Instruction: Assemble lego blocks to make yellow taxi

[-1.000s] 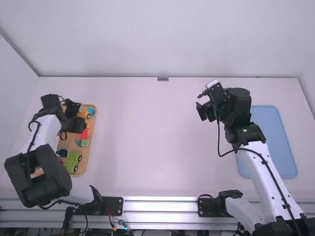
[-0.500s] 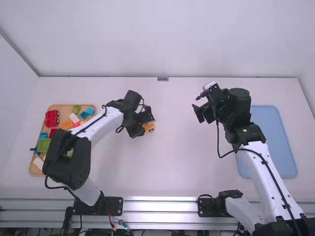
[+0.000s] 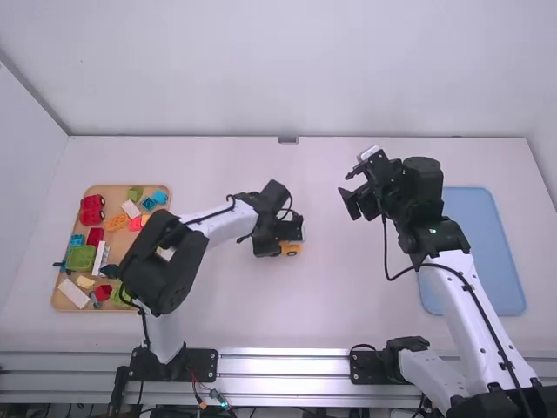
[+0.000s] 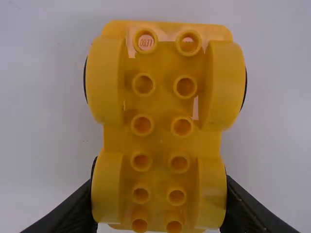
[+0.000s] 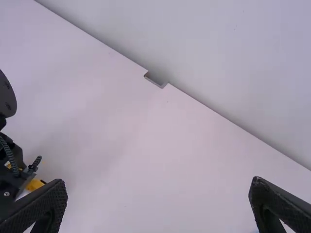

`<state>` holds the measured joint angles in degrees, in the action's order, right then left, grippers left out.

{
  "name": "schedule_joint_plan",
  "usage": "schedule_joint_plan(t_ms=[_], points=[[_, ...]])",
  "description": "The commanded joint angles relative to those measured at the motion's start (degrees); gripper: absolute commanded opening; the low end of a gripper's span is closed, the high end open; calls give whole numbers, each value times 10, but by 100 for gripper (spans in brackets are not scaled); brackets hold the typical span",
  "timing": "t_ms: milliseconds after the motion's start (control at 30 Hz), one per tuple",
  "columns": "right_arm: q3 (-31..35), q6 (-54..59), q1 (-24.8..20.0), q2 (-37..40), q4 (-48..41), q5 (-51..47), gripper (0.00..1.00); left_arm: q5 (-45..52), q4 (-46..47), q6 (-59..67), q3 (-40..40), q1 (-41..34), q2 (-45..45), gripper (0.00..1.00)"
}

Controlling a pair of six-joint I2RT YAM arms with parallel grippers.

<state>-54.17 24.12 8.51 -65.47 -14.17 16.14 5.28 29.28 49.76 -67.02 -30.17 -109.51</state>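
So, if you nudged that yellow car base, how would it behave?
The yellow car base would probably roll on its black wheels. Its thick moulded studs suggest stiff plastic that barely bends. With wheels on both sides, it seems unlikely to tip.

High view: from above and behind, it looks forward and down, far enough to take in most of the bench (image 3: 348, 305).
Left wrist view: very near, it faces the studded top of the yellow wheeled base (image 4: 161, 141).
Right wrist view: farther off, it looks obliquely to the back wall (image 5: 233, 63).
Shared part: high and right wrist views both have the grey notch (image 3: 288, 139); the yellow wheeled base, partly hidden, seems common to all three.
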Motion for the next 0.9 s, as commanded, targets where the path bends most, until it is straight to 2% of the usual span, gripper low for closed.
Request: schedule_joint_plan(t_ms=[0,33,100,133,167,200,400,567,833,867], points=[[-21,-3,1,-4,0,2,99,-2,1,11,-5,2,-9,31],[-21,-2,2,-4,0,2,98,3,0,12,-5,2,-10,36],[-21,-2,0,-4,0,2,99,5,-5,11,-5,2,-9,58],[-21,-2,0,-4,0,2,99,5,-5,11,-5,2,-9,58],[-21,-3,0,-4,0,2,99,3,-6,11,-5,2,-9,75],[-21,-2,2,-4,0,1,99,1,-6,11,-5,2,-9,98],[-21,-3,1,-4,2,2,98,-5,-1,-19,-17,6,-2,99],[-21,-3,1,-4,2,2,98,12,73,-24,-56,25,33,99],[-21,-3,1,-4,2,6,98,13,100,-157,-83,131,95,99],[-21,-3,1,-4,2,6,98,11,94,-207,-85,156,102,99]])
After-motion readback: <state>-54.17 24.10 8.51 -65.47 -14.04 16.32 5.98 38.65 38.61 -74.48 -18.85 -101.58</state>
